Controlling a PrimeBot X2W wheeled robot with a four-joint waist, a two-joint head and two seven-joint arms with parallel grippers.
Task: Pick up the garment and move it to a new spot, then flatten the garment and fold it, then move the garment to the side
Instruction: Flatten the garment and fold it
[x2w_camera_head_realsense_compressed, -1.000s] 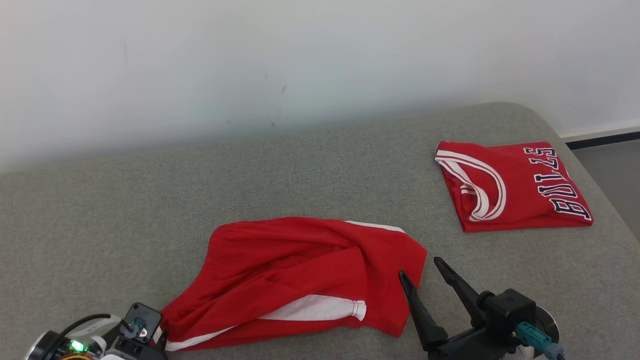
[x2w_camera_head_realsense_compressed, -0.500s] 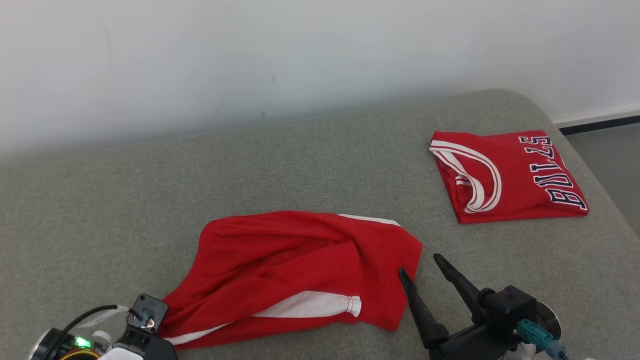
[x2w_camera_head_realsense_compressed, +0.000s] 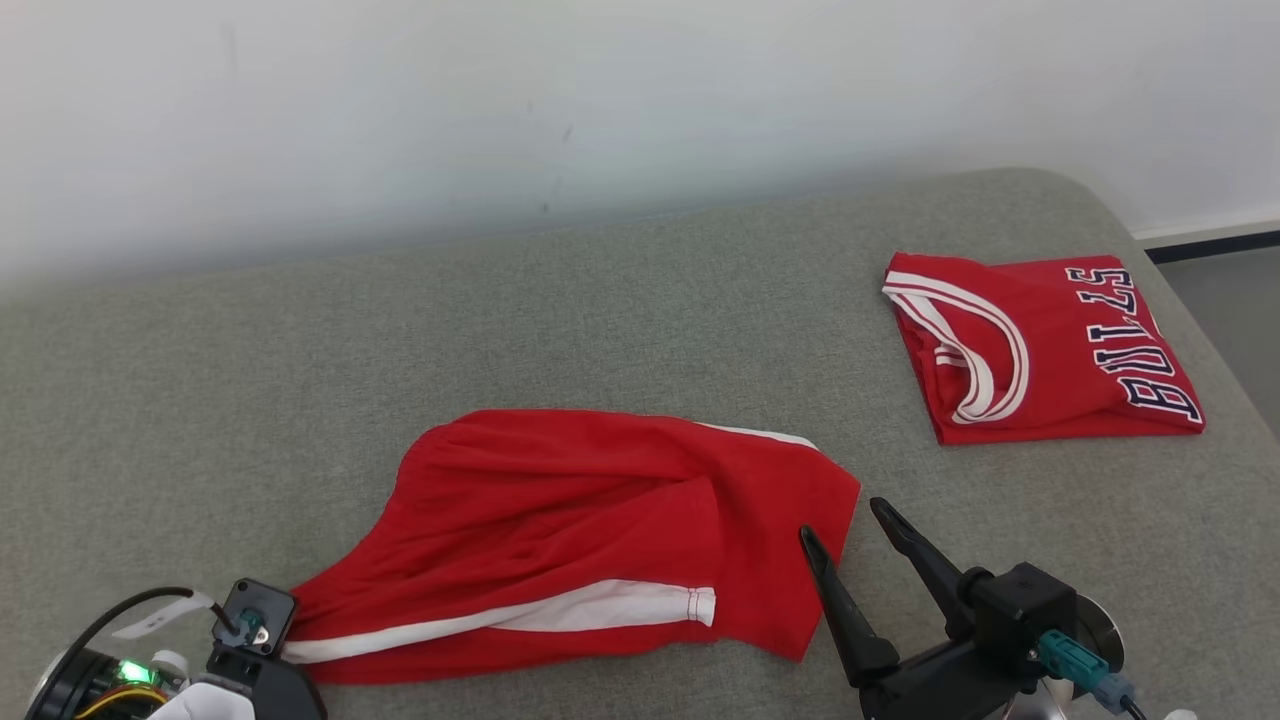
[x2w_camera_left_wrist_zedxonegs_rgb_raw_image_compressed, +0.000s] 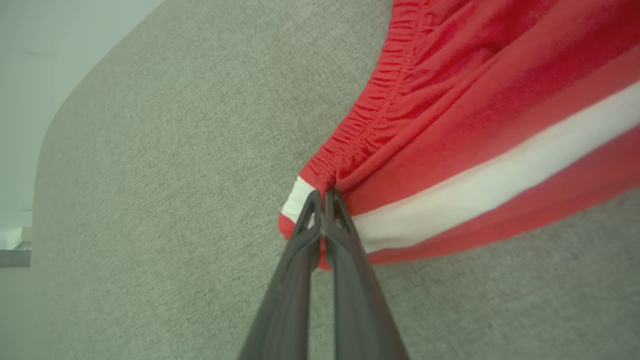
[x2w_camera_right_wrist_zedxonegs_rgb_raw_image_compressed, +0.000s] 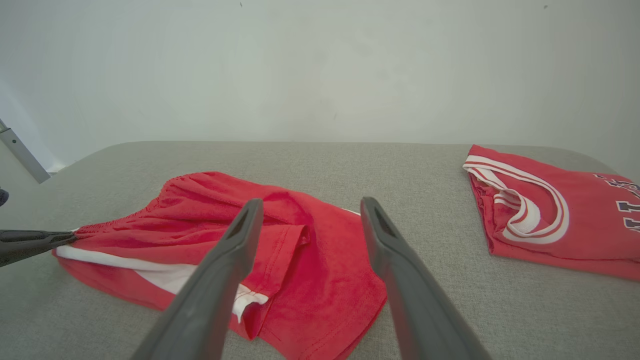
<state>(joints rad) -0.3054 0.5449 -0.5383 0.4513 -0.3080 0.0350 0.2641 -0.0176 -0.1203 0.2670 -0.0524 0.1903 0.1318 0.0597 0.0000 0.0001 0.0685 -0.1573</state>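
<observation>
At the lower left, seen along its own wrist camera, the left gripper (x2w_camera_left_wrist_zedxonegs_rgb_raw_image_compressed: 322, 197) had its two dark fingers pressed together on a corner of the red shorts (x2w_camera_head_realsense_compressed: 600, 530), just where the gathered waistband (x2w_camera_left_wrist_zedxonegs_rgb_raw_image_compressed: 380, 100) met the white side stripe (x2w_camera_left_wrist_zedxonegs_rgb_raw_image_compressed: 500, 175). To that side of the pinch the grey cushion (x2w_camera_head_realsense_compressed: 300, 380) lay bare out to its rounded left edge, giving free room there. The shorts lay rumpled on the front middle of the cushion, the gripped corner drawn to a point toward the left gripper, the stripe running along the near edge and the cloth broadening toward the right. Behind them a wide band of bare cushion ran back to where the cushion met the pale wall (x2w_camera_head_realsense_compressed: 500, 100). At the shorts' right hem (x2w_camera_head_realsense_compressed: 830, 500) the right gripper (x2w_camera_head_realsense_compressed: 840, 520) stood with its fingers spread well apart and nothing between them; its left fingertip overlapped the hem's edge in the head view (whether it touched the cloth could not be told), while its right fingertip stood over bare cushion. Past it a bare gap of cushion separated the shorts from a folded jersey (x2w_camera_head_realsense_compressed: 1050, 350), red with white trim and dark lettering, which lay flat toward the back right. The jersey's far side sat near the cushion's curved right edge, beyond which grey floor (x2w_camera_head_realsense_compressed: 1230, 290) showed.
</observation>
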